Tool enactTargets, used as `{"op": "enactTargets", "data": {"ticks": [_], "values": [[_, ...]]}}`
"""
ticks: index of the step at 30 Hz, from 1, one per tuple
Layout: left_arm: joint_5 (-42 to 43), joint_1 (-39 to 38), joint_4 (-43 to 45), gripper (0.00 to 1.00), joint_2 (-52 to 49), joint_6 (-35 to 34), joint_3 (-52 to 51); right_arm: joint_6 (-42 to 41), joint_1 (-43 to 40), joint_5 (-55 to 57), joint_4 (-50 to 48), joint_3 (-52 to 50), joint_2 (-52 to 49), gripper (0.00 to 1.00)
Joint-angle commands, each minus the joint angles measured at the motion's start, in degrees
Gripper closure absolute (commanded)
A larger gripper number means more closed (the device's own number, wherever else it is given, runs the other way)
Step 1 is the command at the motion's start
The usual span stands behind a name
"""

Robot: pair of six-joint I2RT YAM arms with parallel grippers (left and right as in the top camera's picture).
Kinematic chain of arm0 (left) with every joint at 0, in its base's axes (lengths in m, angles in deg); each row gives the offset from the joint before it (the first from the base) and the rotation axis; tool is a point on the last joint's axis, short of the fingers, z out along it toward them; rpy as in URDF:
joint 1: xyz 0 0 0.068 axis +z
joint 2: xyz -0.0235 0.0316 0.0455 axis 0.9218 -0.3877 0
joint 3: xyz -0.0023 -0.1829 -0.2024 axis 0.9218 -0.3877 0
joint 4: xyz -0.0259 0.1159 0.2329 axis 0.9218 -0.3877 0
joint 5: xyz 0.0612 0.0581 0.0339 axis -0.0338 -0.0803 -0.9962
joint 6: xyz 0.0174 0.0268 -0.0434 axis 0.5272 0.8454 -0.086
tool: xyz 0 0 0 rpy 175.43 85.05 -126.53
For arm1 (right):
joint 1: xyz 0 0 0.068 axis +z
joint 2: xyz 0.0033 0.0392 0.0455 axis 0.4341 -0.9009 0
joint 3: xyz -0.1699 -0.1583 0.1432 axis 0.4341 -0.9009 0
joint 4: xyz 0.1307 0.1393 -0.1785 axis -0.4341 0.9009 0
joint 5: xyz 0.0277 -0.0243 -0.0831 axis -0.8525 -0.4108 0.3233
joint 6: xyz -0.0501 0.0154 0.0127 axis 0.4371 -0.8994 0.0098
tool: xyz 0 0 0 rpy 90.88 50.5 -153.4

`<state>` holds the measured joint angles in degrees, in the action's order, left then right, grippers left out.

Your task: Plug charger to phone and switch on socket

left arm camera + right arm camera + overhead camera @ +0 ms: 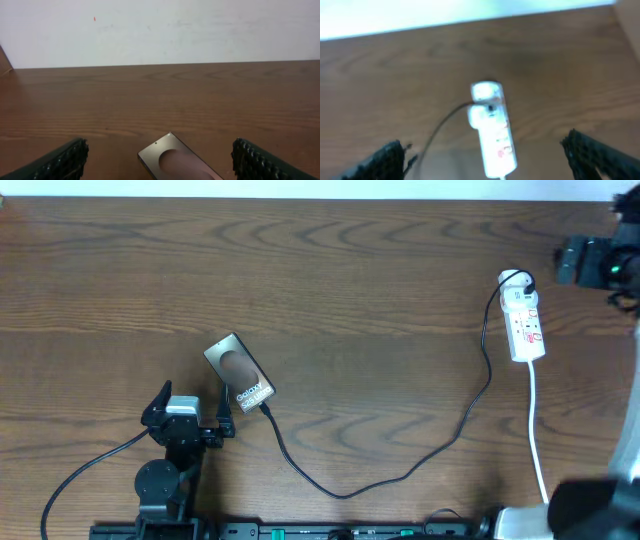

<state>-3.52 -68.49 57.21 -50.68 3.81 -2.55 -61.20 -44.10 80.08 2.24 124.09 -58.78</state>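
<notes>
Right gripper (pixel 485 141) wide open, empty; socket (pixel 492 132) at its 12 o'clock, long axis 12–6, well apart from left gripper (pixel 160 144), also open, empty; phone (pixel 180 164) just ahead, charger (pixel 400 472) seemingly plugged in

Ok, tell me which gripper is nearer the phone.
Left. The left gripper is right beside the phone, jaws open toward it; the right gripper is far across the table, facing the power strip.
</notes>
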Motion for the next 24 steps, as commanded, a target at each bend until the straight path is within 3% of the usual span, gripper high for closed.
{"op": "enactTargets", "data": {"ticks": [1, 4, 11, 18, 24], "values": [[-0.1, -0.1, -2.2, 0.08, 0.4, 1.0, -0.8, 0.2, 4.3, -4.4, -11.5, -13.7, 10.1, 0.01], [-0.1, -0.1, -2.2, 0.08, 0.4, 1.0, -0.8, 0.0, 8.1, -4.8, -27.1, -29.8, 18.9, 0.01], [-0.1, -0.1, -2.2, 0.08, 0.4, 1.0, -0.8, 0.0, 12.3, -4.8, -47.2, -58.1, 38.5, 0.01], [-0.1, -0.1, -2.2, 0.08, 0.4, 1.0, -0.8, 0.0, 12.3, -4.8, -54.9, -76.8, 57.8, 0.01], [-0.1, -0.1, -2.2, 0.08, 0.4, 1.0, -0.8, 0.0, 12.3, -4.8, -55.1, -86.6, 71.0, 0.01]]}}
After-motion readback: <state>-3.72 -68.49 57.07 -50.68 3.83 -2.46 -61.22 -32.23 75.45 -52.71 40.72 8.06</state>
